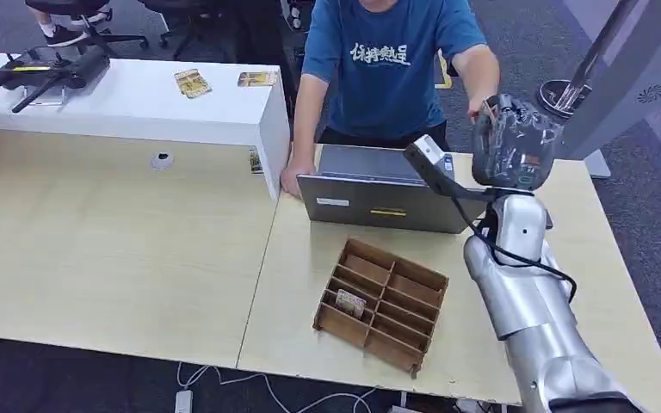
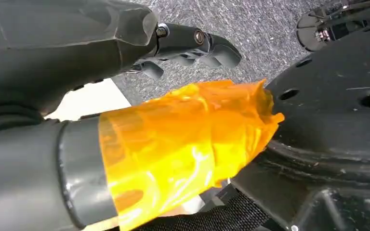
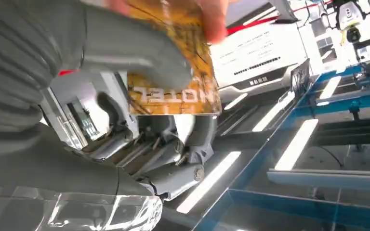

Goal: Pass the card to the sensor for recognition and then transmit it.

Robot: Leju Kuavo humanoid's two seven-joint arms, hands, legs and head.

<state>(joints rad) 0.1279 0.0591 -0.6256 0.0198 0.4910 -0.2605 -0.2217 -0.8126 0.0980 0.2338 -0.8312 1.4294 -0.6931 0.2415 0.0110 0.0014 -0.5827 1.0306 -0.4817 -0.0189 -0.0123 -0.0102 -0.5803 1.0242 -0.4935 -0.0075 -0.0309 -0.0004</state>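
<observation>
My right hand [image 1: 512, 142] is raised over the table's far right side, beside the person's hand [image 1: 484, 107]. In the right wrist view it is open, with a yellow-brown card [image 3: 173, 82] printed HOTEL between the grey thumb [image 3: 135, 53] and the fingers [image 3: 173, 159]. The person's fingertips [image 3: 213, 19] touch the card's far edge. A grey sensor [image 1: 430, 159] stands tilted just left of the hand, over the laptop [image 1: 379, 198]. My left hand [image 2: 173, 96] hangs low with nothing in it, its thumb wrapped in orange tape, its dark fingers [image 2: 197, 43] apart from it.
A wooden divided tray [image 1: 383, 301] lies in front of the laptop with one card [image 1: 350, 303] in a slot. A person in a blue shirt [image 1: 387, 69] stands behind the table and leans on it. The white counter [image 1: 138, 103] at the back left bears cards and a dark device.
</observation>
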